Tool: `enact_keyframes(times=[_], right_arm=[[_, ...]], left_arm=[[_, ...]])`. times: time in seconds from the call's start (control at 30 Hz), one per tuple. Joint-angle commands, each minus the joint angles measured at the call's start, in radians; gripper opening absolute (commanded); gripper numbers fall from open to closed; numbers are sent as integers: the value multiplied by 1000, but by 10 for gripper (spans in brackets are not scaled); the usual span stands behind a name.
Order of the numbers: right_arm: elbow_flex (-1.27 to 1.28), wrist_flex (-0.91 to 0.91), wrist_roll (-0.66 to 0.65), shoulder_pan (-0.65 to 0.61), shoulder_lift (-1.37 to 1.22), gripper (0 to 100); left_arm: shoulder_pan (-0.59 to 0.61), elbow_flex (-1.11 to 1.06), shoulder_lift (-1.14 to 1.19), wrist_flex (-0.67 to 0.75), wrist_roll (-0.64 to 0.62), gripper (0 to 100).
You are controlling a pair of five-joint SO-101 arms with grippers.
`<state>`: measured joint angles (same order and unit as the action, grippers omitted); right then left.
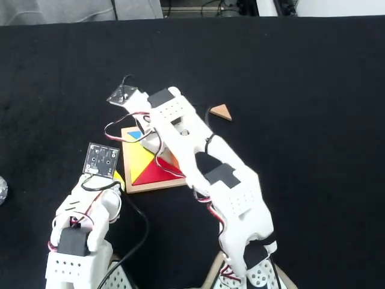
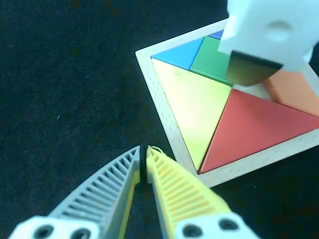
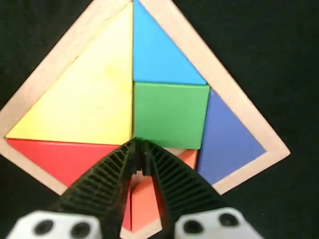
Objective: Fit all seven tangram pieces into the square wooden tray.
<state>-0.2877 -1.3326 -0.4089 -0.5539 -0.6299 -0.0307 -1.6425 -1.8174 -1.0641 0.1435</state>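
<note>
The square wooden tray (image 1: 150,186) holds a yellow triangle (image 2: 194,109), a red triangle (image 2: 259,129), a blue triangle (image 3: 159,55), a green square (image 3: 169,114), an indigo piece (image 3: 224,139) and an orange piece (image 2: 294,92). A small orange triangle (image 1: 221,112) lies loose on the table, to the right of the tray. My right gripper (image 3: 140,147) is shut and empty, low over the tray, with its tips at the green square's edge. My left gripper (image 2: 144,157) is shut on nothing, over the black table just outside the tray's rim (image 2: 167,107).
The black tabletop (image 1: 301,150) stretches wide to the right and to the far side of the tray. The right arm (image 1: 198,162) lies across the tray's right half in the high view. A small grey object (image 1: 2,189) sits at the left edge.
</note>
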Motion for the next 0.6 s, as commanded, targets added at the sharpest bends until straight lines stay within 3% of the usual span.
enact_keyframes(times=[0.0, 0.57], right_arm=[[2, 21, 9, 46, 35, 11], [21, -25, -43, 80, 25, 11]], left_arm=[[-2, 10, -6, 9, 0, 33], [-2, 10, -6, 14, 0, 33]])
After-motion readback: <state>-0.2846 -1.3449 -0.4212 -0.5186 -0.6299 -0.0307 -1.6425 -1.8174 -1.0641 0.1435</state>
